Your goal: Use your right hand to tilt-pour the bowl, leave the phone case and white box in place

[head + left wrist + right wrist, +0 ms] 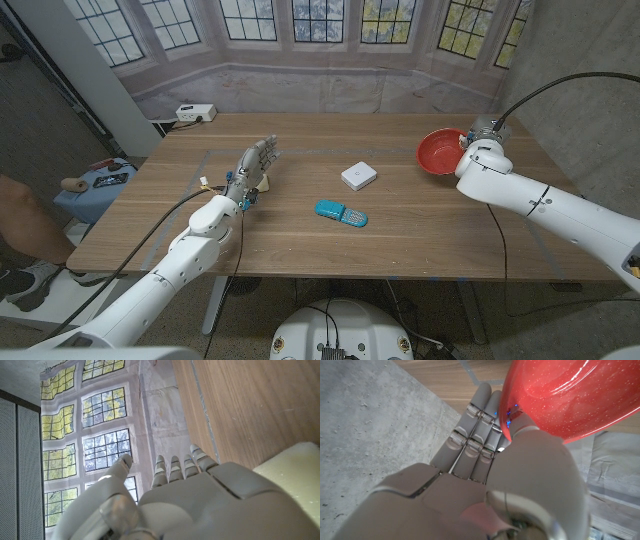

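A red bowl (440, 150) hangs tilted above the table's right side, its opening turned toward the table's middle. My right hand (478, 142) grips it at the rim; up close the bowl's (570, 395) glossy red wall lies against my right hand's (485, 460) fingers. A white box (359, 177) sits near the table's middle. A blue phone case (341, 213) lies just in front of it. My left hand (252, 168) stands at the left of the table with its fingers stretched out and holding nothing; in the left wrist view the left hand (200, 500) is extended too.
The wooden table (300, 140) carries a pale foam block (292, 475) beside my left hand. A white power strip (196, 113) lies at the far left corner. A person's leg (25, 215) and a stool with items sit off the left edge.
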`<action>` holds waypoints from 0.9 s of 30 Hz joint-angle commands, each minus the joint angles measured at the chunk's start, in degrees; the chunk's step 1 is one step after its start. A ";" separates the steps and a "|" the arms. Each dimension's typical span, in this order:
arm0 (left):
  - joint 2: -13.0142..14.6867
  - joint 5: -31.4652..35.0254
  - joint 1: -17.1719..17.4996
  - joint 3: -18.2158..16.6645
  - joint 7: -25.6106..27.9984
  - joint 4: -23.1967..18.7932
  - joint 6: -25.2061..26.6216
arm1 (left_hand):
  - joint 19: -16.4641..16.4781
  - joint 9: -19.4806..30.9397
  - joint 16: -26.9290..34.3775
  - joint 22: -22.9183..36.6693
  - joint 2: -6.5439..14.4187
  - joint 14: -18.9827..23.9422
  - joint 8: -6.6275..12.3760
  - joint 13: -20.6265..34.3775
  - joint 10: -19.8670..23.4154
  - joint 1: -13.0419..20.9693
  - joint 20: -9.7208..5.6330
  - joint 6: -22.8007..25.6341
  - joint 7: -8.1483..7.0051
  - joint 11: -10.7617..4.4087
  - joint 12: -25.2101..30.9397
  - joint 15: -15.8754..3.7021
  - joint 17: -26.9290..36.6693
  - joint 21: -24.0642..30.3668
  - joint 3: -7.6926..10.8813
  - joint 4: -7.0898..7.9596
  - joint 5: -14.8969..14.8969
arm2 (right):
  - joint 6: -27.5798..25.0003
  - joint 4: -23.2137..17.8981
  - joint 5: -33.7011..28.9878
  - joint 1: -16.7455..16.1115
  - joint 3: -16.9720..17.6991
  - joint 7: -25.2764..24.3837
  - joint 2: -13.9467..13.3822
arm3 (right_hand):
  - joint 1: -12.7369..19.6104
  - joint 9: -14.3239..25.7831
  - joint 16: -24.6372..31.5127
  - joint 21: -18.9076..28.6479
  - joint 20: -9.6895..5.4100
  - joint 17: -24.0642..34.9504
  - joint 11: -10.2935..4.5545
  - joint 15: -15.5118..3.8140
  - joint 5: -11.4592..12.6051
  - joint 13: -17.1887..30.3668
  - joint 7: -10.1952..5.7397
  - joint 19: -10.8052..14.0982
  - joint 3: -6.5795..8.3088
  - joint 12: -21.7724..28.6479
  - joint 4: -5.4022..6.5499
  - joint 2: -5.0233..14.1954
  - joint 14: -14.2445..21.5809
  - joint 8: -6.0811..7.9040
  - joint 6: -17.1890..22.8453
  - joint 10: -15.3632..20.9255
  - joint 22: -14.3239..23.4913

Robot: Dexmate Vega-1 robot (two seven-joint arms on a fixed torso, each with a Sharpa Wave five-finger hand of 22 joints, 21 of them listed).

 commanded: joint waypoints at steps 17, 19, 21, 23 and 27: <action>0.54 -0.02 3.60 -1.81 2.45 -1.97 -1.78 | 0.86 0.12 0.40 0.30 0.07 0.93 0.45 0.32 0.88 0.80 -0.10 1.31 0.06 -0.02 0.34 0.37 0.17 0.45 0.27 -0.56 0.40 | -5.03 4.75 -12.73 4.69 -12.20 -3.01 2.80 | 1.07 0.26 -0.74 0.91 0.32 0.45 -0.51 -1.12 -0.14 0.53 0.29 0.01 0.07 0.61 -0.09 -0.34 1.10 -0.07 0.84 1.68 -0.03; 0.52 -0.04 3.67 -1.81 2.42 -1.98 -1.82 | 0.86 0.13 0.41 0.30 0.07 1.01 0.48 0.32 0.98 0.83 -0.11 1.42 0.14 0.02 0.37 0.37 0.17 0.44 0.28 -0.58 0.41 | -5.45 5.12 -13.58 5.08 -13.11 -2.90 2.87 | 1.10 0.27 -0.83 1.02 0.33 0.50 -0.41 -1.12 -0.15 0.51 0.21 0.03 0.09 0.61 -0.09 -0.42 1.16 -0.08 0.90 1.77 -0.05; 0.51 0.01 3.66 -1.77 2.35 -1.97 -1.87 | 0.89 0.13 0.41 0.30 0.06 1.04 0.48 0.32 1.07 0.85 -0.09 1.43 0.12 0.07 0.40 0.37 0.17 0.45 0.29 -0.59 0.42 | -5.73 5.42 -14.31 5.39 -13.88 -2.75 2.89 | 1.12 0.28 -0.89 1.09 0.33 0.54 -0.55 -1.12 -0.15 0.49 0.22 0.03 0.10 0.56 -0.09 -0.45 1.22 -0.09 0.95 1.73 -0.07; 0.46 0.14 3.59 -1.71 2.32 -1.88 -1.98 | 0.92 0.13 0.40 0.30 0.04 1.07 0.51 0.32 1.13 0.88 -0.06 1.56 0.13 0.02 0.41 0.37 0.16 0.45 0.31 -0.62 0.43 | -6.09 5.88 -15.31 5.90 -15.06 -2.63 2.90 | 1.14 0.28 -0.95 1.15 0.35 0.58 -0.51 -1.12 -0.16 0.55 0.21 0.00 0.12 0.56 -0.08 -0.47 1.27 -0.12 0.96 1.68 -0.08; 0.45 0.33 3.52 -1.65 2.38 -1.99 -2.01 | 0.93 0.14 0.42 0.30 0.07 1.17 0.50 0.32 1.18 0.92 -0.03 1.61 0.19 -0.06 0.41 0.37 0.17 0.44 0.32 -0.63 0.44 | -6.71 6.37 -16.95 6.84 -17.14 -1.96 2.72 | 1.16 0.30 -1.03 1.27 0.35 0.67 -0.55 -1.13 -0.16 0.60 0.16 -0.03 0.15 0.55 -0.06 -0.51 1.41 -0.11 1.09 1.65 -0.11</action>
